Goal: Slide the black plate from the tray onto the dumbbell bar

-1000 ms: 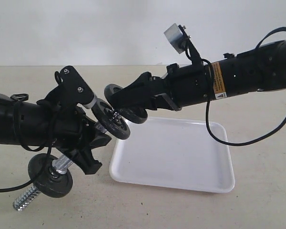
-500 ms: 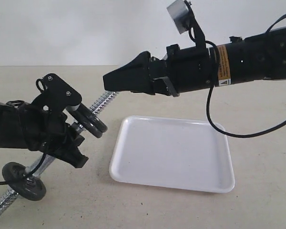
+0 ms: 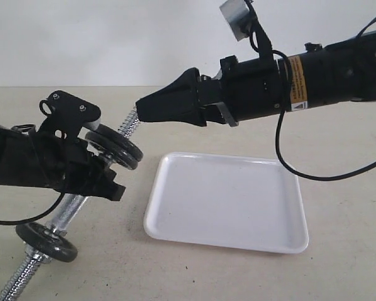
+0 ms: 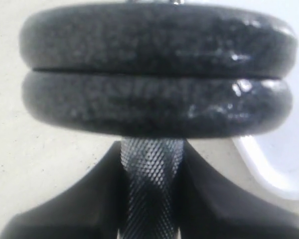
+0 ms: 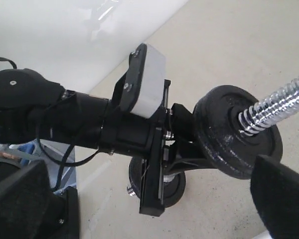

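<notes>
The left tool [image 4: 152, 199] is clamped on the knurled middle of the bar [image 3: 67, 212], one finger [image 4: 79, 199] on each side of it. Just past those fingers sit two discs, stacked face to face on the bar. The outer one is the black plate [image 3: 125, 147]. It is threaded on and pressed against the second plate [image 4: 154, 107], and it is well clear of the tray [image 3: 238, 241].

The bar is tilted. Its lower threaded end points down toward the bench [image 3: 338, 188], with a third plate [image 3: 47, 241] near that end. Its upper threaded end rises past the black plate.

The right tool [image 3: 141, 111] hovers just above that upper end. Its fingers [image 5: 284, 199] are spread wide and hold nothing. From its wrist camera the black plate faces the lens, with the bar's threads poking through its hole. Whether the tool touches the threads cannot be told.

The tray lies flat on the bench, to the right of the bar and below the right arm.
</notes>
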